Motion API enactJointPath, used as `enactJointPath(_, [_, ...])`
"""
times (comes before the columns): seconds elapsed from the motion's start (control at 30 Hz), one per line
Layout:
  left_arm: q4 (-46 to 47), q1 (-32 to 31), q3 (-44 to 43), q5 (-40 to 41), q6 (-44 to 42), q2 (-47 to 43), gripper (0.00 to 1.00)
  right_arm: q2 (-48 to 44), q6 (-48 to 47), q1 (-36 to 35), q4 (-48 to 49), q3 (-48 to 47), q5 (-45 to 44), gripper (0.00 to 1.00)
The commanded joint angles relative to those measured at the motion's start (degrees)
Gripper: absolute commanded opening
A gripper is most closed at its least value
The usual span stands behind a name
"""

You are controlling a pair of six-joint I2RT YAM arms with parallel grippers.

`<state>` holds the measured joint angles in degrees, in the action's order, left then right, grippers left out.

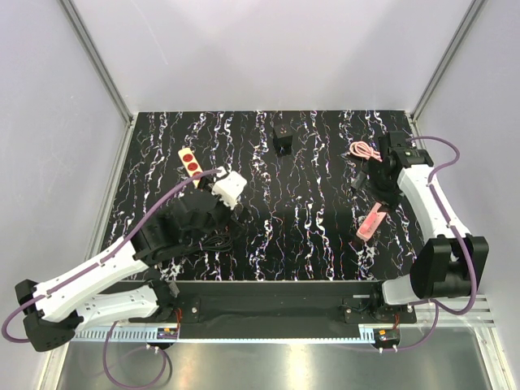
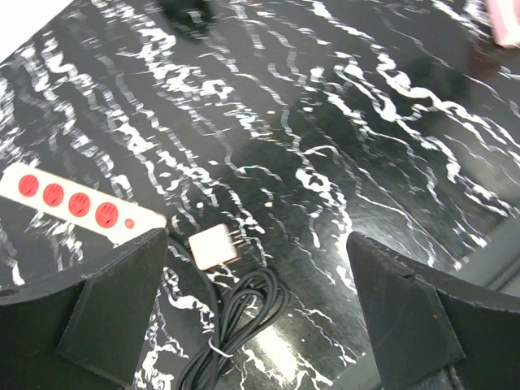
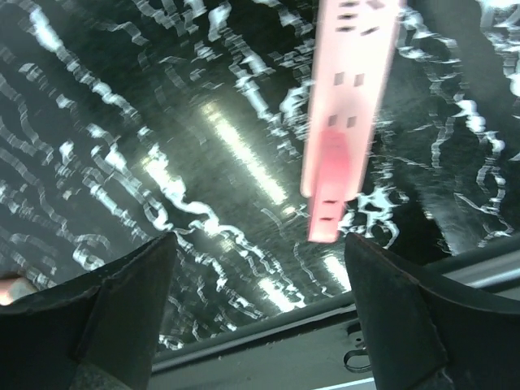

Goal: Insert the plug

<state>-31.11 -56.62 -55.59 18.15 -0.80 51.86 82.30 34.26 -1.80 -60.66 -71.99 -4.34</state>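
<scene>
A beige power strip point(image 1: 188, 160) with red outlets lies at the back left; it also shows in the left wrist view point(image 2: 73, 201). A white plug point(image 2: 213, 245) with two prongs lies next to the strip's end, joined to a coiled black cable point(image 2: 242, 313), which also shows in the top view point(image 1: 216, 243). My left gripper point(image 2: 260, 321) is open and empty just above the cable and plug; in the top view it point(image 1: 200, 219) hides the plug. My right gripper point(image 3: 260, 305) is open and empty, hovering beside a pink power strip point(image 3: 351, 97) at the right point(image 1: 370, 221).
A small black block point(image 1: 283, 140) stands at the back middle. A coiled pink cable point(image 1: 364, 150) lies at the back right near my right arm. The table's near edge point(image 3: 268, 337) runs just below my right gripper. Grey walls close in both sides.
</scene>
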Motion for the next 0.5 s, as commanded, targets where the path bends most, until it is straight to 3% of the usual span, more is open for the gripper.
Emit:
enactJointPath(0.0, [3.07,0.28,0.05,8.82,4.91,-0.35,0.99,-1.09,-2.88,-2.32,3.18,-1.66,4.16,0.92])
enactJointPath(0.2, [-1.83,5.44,-6.01,8.66,9.74,6.04,0.99,0.58,-4.90,-5.93,7.21,-2.19,5.56,1.00])
enactJointPath(0.33, [-3.78,19.15,-8.57,-14.21,15.38,11.24,0.99,-0.47,-6.57,-6.37,9.95,-2.11,8.20,1.00])
enactJointPath(0.37, [-4.21,23.79,-8.83,-16.37,16.00,12.55,0.99,-0.91,-7.10,-6.37,11.08,-1.84,9.86,1.00])
enactJointPath(0.47, [-5.80,27.78,-9.88,-15.35,16.09,19.23,0.97,-3.02,-9.03,-6.46,12.67,-0.44,13.21,1.00])
